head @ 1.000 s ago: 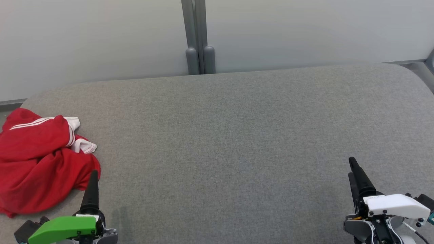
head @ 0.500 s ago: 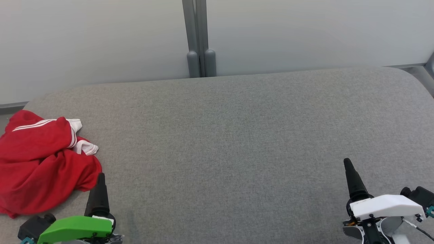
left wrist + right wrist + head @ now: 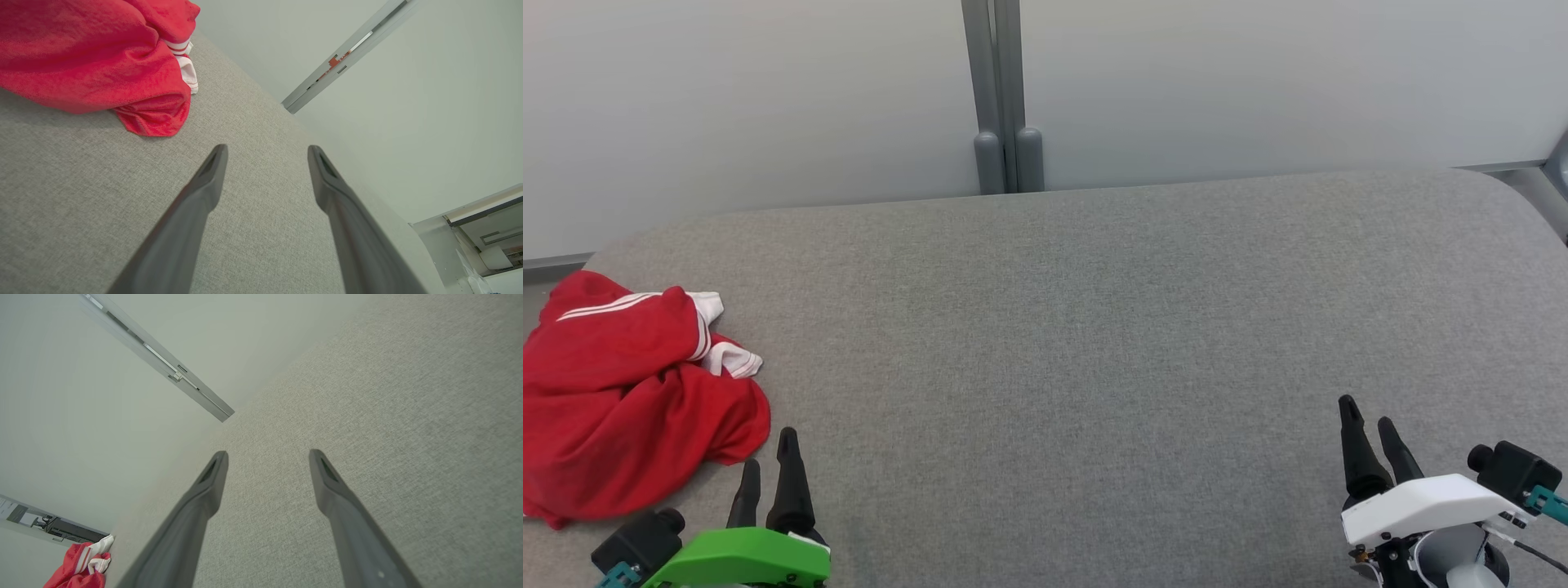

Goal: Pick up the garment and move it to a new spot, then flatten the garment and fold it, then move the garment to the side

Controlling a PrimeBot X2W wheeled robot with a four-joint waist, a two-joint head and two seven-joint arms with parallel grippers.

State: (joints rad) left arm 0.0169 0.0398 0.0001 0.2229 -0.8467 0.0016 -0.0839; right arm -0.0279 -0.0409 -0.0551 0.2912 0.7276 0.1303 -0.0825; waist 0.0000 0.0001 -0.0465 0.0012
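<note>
Grey fabric tabletop (image 3: 1094, 327), crumpled red garment (image 3: 629, 408) at left edge. Left gripper (image 3: 768, 449) just beside it, not touching, fingers spread, empty. Right gripper (image 3: 1365, 412) well apart, spread, empty.

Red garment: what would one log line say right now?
garment: crumpled, far left | left fingers: open, near it, not touching | right fingers: open, empty

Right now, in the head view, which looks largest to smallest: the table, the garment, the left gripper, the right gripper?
1. table
2. garment
3. left gripper and right gripper: alike in size, both cut off by the bottom edge, so not ranked.
</note>
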